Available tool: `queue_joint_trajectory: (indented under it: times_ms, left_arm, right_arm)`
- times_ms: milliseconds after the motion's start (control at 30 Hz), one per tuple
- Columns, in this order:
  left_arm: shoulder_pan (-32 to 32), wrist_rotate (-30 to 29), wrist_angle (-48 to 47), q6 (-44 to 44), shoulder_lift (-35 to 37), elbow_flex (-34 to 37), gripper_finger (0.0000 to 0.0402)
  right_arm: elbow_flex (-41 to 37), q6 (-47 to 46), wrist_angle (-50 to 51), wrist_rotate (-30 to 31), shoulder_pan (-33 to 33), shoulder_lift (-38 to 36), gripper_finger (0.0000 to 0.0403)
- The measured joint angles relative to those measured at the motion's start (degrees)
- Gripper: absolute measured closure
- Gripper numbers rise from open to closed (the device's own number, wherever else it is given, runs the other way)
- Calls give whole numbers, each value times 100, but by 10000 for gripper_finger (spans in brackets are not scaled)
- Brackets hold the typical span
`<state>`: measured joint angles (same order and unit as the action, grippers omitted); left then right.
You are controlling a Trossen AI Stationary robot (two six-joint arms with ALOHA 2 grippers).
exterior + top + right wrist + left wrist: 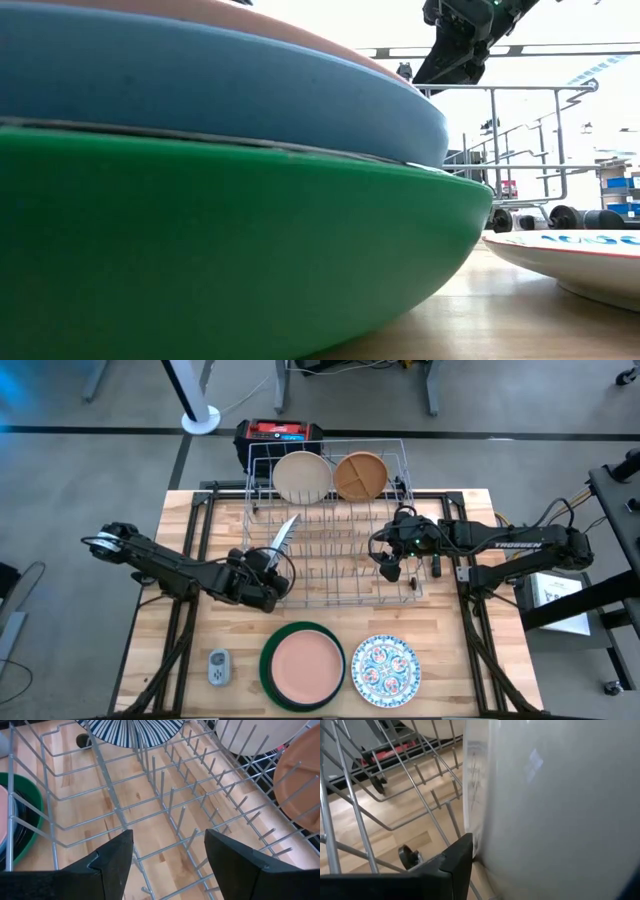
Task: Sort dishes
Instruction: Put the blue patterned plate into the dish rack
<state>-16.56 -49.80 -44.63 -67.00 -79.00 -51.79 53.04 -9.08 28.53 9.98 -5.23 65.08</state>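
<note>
The rack (330,530) holds a cream plate (301,476) and a tan plate (360,474). The left end effector (268,570) grips a striped plate (284,536) inside it. The right end effector (169,852) hangs open above the rack.

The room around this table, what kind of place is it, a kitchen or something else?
Probably a robotics lab or workshop, not a kitchen: a bare grey floor with equipment stands, two robot arms fixed to a wooden table, and a wire rack with dishes laid out as a test.

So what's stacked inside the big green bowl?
In the green bowl sits a blue dish with a pink plate on top; anything beneath those is covered.
</note>
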Motion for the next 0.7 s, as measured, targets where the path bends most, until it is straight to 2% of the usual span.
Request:
queue_joint_trajectory:
  times_ms: [400,700]
  left_arm:
    - [4,4,3,-20,2,4,194]
    - [9,295,-72,-37,11,-21,157]
  right_arm:
    - [-2,-33,0,-2,0,0,160]
    - [-2,-41,0,-2,0,0,166]
